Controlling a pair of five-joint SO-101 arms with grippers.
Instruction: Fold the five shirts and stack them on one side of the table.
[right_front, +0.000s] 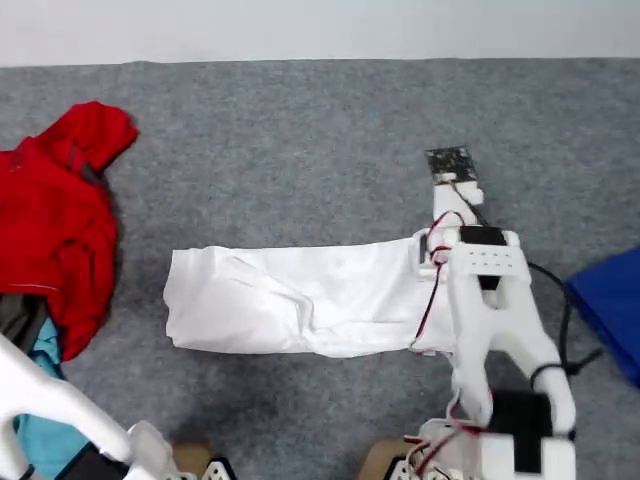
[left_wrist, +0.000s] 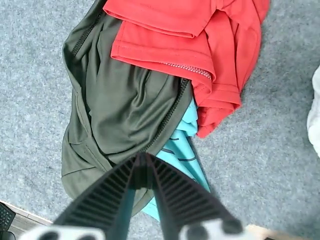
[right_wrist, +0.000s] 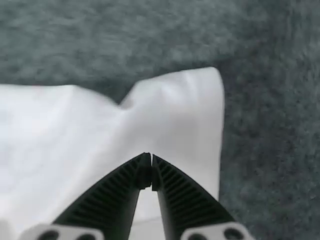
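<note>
A white shirt (right_front: 300, 295) lies as a long folded band across the middle of the grey table (right_front: 300, 130). My right gripper (right_front: 434, 252) is over its right end, shut, tips resting at the cloth (right_wrist: 175, 115); no fabric shows between the right gripper's (right_wrist: 148, 165) fingers. A heap at the table's left holds a red shirt (right_front: 55, 220), an olive shirt (right_front: 20, 315) and a teal shirt (right_front: 40, 430). My left gripper (left_wrist: 145, 162) hangs shut above that heap, over the olive shirt (left_wrist: 120, 110) and the teal shirt (left_wrist: 180, 150), with the red shirt (left_wrist: 200, 40) beyond.
A blue shirt (right_front: 610, 300) lies at the table's right edge. The left arm's white link (right_front: 50, 400) crosses the front left corner. Bare grey cloth stretches along the back of the table and in front of the white shirt.
</note>
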